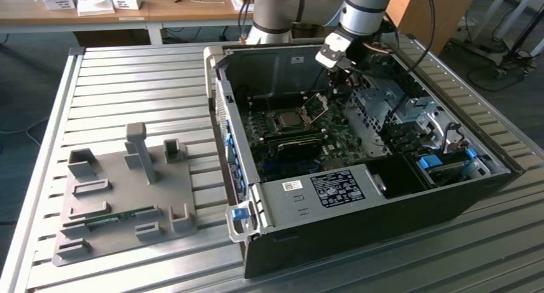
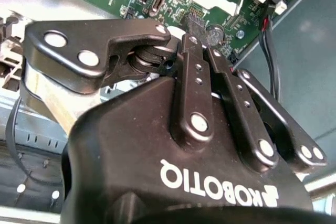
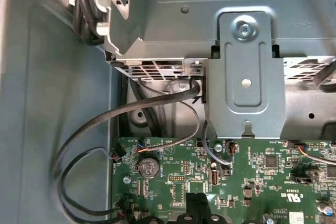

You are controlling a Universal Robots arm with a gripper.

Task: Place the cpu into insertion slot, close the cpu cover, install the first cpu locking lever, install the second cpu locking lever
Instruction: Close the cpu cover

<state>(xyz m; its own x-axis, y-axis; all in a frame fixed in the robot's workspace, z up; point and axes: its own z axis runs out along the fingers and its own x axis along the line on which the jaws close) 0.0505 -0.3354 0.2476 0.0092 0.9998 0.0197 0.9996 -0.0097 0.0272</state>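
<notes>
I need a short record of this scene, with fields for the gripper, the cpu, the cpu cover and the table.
gripper: inside the computer case, above the motherboard, near the cpu cover; shut, nothing seen in it
cpu: lying flat in its socket
cpu cover: tilted up, not closed
table: bears the computer case and a grey fixture plate

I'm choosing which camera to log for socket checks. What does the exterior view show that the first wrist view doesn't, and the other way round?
The exterior view adds the open computer case on the slatted table. It also adds the cpu seated in its socket and the cpu cover tilted up beside it. The hand is close to the cover's upper edge, and a grey fixture plate lies at the exterior view's left. The first wrist view adds a coin battery, looping black cables and a screwed metal bracket. Shared: the green motherboard and the case's grey metal interior.
</notes>
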